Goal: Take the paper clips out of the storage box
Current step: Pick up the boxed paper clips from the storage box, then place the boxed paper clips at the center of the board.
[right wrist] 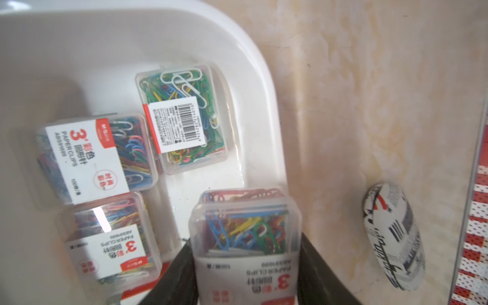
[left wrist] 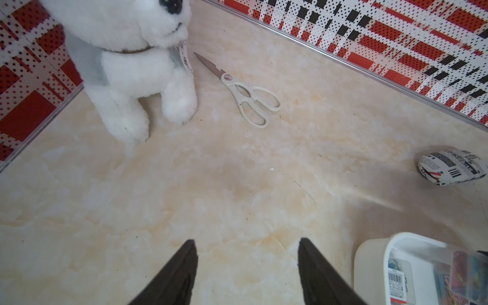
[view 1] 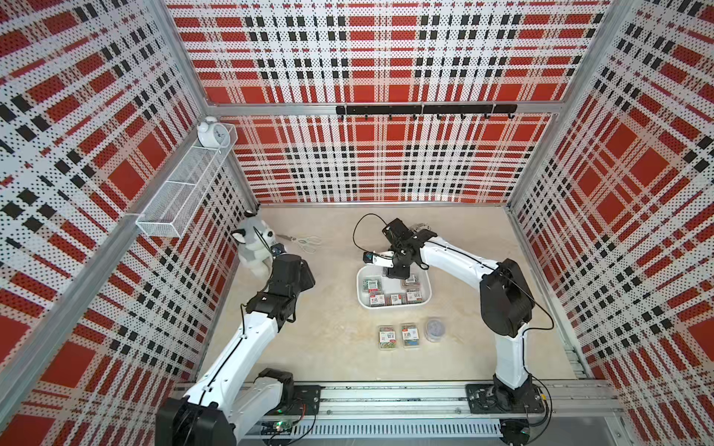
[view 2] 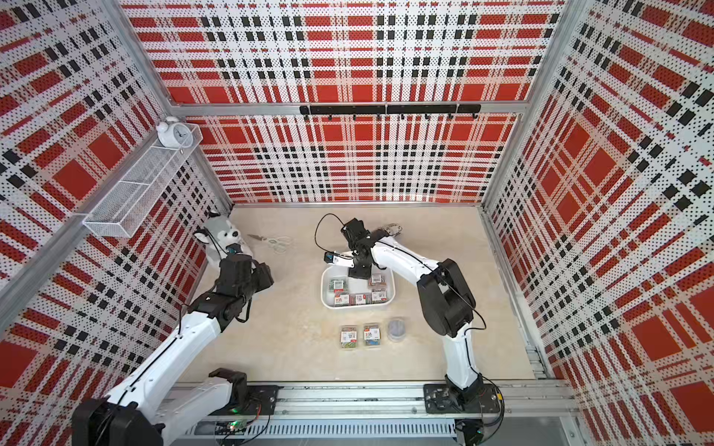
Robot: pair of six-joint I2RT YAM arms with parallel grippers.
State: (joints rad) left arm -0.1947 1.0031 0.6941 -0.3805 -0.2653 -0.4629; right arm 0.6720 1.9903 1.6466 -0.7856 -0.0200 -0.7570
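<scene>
While the right jaws clamp a case (right wrist: 245, 237) inside the box (view 1: 394, 307), two cases (view 1: 387, 336) and the tub (view 1: 435, 329) lie out on the tabletop (view 1: 328, 347), near the box. By my count six cases, the gripped one included, remain inside, so roughly a third is done. Open and empty, the left jaws hover over bare, beige marbled tabletop. Red-black plaid pegboard walls (view 1: 386, 162) enclose it; a plush dog (left wrist: 137, 66), scissors (left wrist: 248, 97) and a pouch (right wrist: 393, 237) lie apart.

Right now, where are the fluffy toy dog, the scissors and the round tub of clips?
toy dog (left wrist: 132, 68): left wrist view, on its white chest.
scissors (left wrist: 233, 85): left wrist view, on the white handle just below the pivot.
round tub (view 1: 435, 329): in a top view, on its clear lid.
</scene>
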